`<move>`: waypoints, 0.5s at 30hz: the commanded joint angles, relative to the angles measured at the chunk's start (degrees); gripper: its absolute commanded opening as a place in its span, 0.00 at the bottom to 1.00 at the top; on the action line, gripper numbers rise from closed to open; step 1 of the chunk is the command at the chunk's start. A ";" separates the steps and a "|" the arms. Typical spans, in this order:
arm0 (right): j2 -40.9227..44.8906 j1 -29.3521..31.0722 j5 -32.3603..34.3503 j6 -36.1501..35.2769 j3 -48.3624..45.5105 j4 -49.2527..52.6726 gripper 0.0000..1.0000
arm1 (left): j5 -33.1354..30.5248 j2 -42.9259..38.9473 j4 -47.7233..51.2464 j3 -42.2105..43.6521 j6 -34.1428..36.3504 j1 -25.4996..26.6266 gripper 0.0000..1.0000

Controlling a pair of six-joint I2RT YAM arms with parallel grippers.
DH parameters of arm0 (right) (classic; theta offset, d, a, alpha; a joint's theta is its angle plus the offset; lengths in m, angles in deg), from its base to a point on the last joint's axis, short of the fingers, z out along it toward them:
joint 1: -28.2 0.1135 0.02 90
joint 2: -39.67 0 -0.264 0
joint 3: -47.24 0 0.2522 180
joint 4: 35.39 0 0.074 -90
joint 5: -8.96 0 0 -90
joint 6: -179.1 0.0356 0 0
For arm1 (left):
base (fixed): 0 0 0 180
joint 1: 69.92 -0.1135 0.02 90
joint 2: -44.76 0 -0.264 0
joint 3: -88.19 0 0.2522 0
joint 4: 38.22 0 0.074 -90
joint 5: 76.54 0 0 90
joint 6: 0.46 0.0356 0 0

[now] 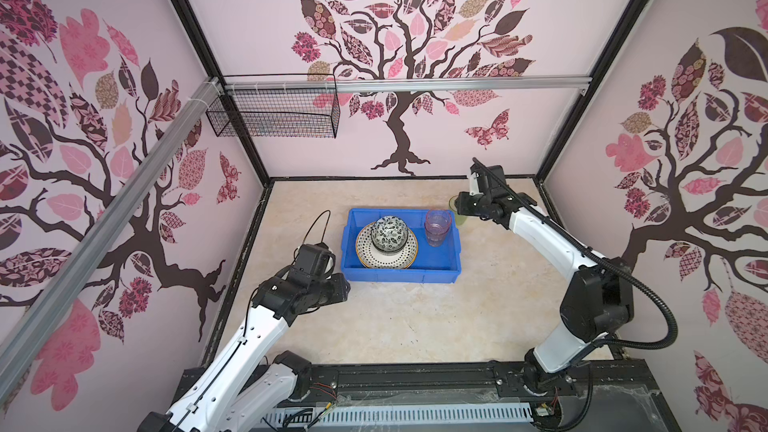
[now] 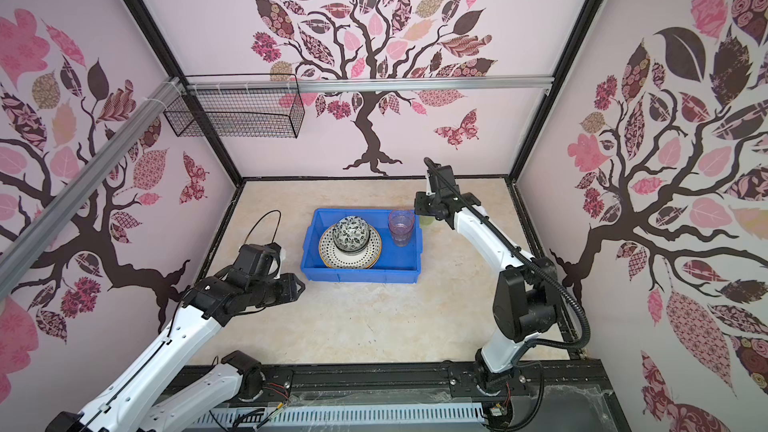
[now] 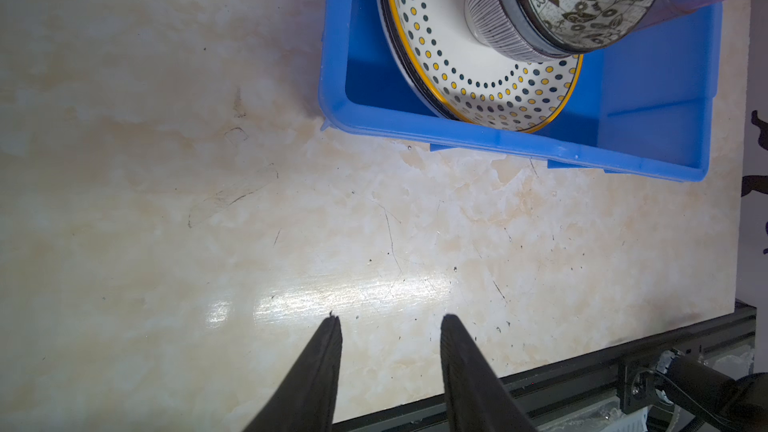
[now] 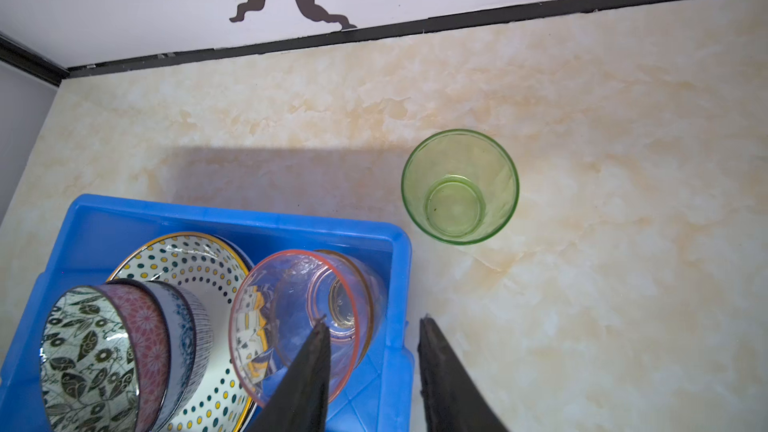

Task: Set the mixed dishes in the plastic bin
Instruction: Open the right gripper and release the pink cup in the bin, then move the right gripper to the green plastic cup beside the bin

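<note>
Though beside the bin (image 4: 232, 217), green cup (image 4: 459, 187) outside.

A robot test booth is shown. A left arm (image 1: 249, 338) and a right arm (image 1: 540, 230) are bolted to a black rail (image 1: 415, 376). A stone-look table (image 1: 415, 317) is boxed in by thin walls with a painted tree (image 1: 399, 130), held up by metal bars (image 1: 415, 86). A wire basket (image 1: 274, 116) is hung there.

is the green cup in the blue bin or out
Out: the green cup stands upright and empty on the tabletop, just outside the blue bin rim.
</note>
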 commanded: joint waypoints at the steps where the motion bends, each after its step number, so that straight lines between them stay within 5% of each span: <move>1: 2.06 -1.17 -1.70 2.05 -0.82 -1.32 0.38 | 0.26 -0.54 -1.02 1.56 0.22 -0.19 0.44; 15: -1.41 -4.34 -0.09 3.11 -0.25 -1.42 0.39 | 0.09 -0.11 -0.99 1.38 0.16 -0.19 0.44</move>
